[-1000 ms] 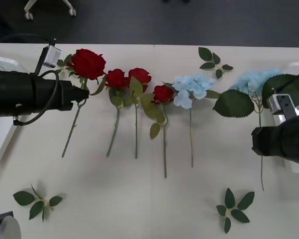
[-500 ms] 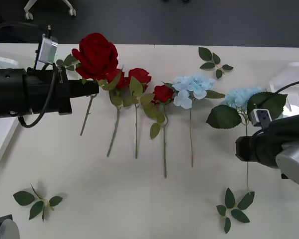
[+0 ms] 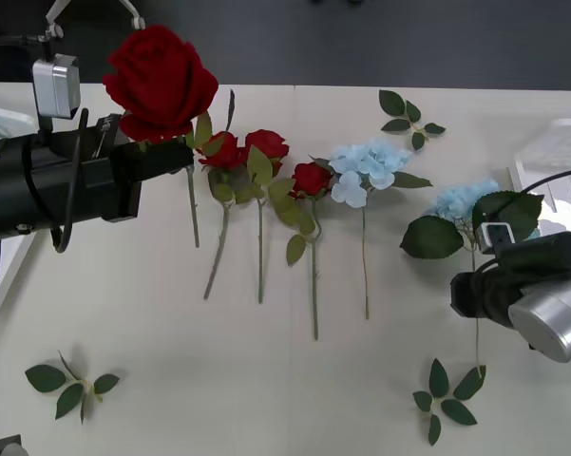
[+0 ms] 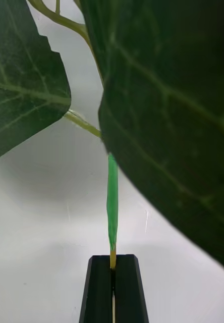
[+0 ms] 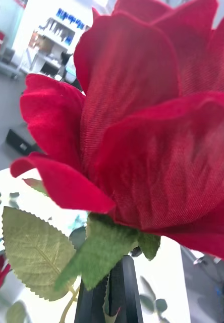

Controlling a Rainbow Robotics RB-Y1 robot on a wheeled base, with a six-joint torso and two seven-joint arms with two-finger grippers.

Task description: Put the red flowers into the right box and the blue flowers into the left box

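Both arms are mid-transfer, each carrying one flower, nothing boxed yet.

Left gripper (image 3: 176, 157) is pinching a red rose (image 3: 160, 83) by the stem just under the bloom; in the left wrist view the black fingers (image 5: 92, 303) are pressed together w/ the stem and a leaf caught btwn them. The stem is hanging down off the table, beside the row of flowers on the tabletop. That row is my landmark: three more red roses (image 3: 266, 152) then a blue cluster (image 3: 366, 169), all lying flat.

Right gripper (image 3: 480, 249) is closed on the thin stem of a second blue flower (image 3: 466, 201), held to the right of the row; the right wrist view is showing the fingers (image 4: 99, 287) squeezed shut on the green stem, big dark leaves in front.

Right box (image 3: 556, 157) is sitting just beyond the held blue flower, further right of the row. The left box I can't make out for sure.

Next, as I judge it: a crossover. Red goes right, blue goes left, so each arm is holding a flower bound for the far side. Needs a staggered sweep over the row, high enough that the dangling stems aren't dragging the lying flowers.
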